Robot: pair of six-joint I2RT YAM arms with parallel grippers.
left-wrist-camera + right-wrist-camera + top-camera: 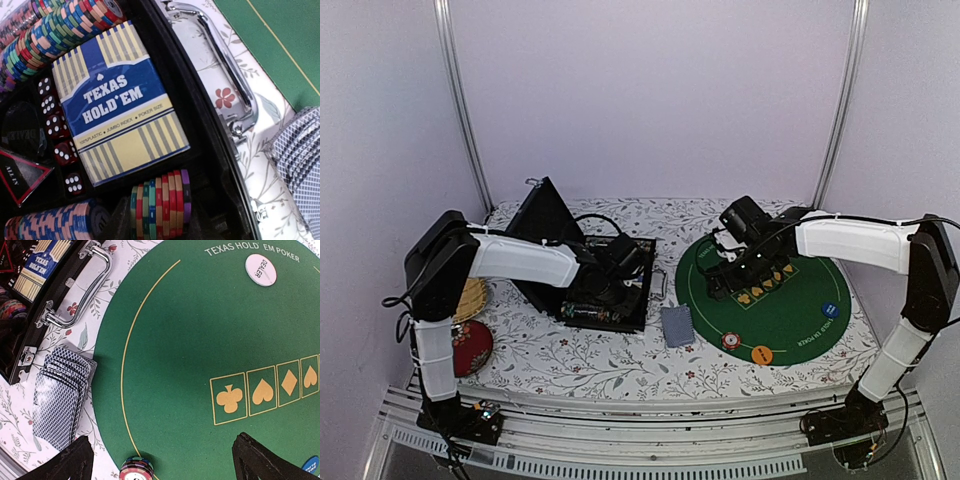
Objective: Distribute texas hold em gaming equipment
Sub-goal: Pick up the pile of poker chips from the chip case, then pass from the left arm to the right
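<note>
Chip fetching looks like the step: the left pincer (606, 278) is down in the black case (200, 145) over chip rows (157, 205), closed on a few chips. The right pincer (162, 440) gapes empty above the mat (200, 330); cards (60, 400) lie beside it. Next: lift the gripped chips out.

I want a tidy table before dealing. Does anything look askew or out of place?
Yes: the stack of grey-blue-backed playing cards lies off the green felt mat, on the floral tablecloth beside the open black case, and its cards are stepped like a fan, not squared. Nothing looks spilled or damaged.
</note>
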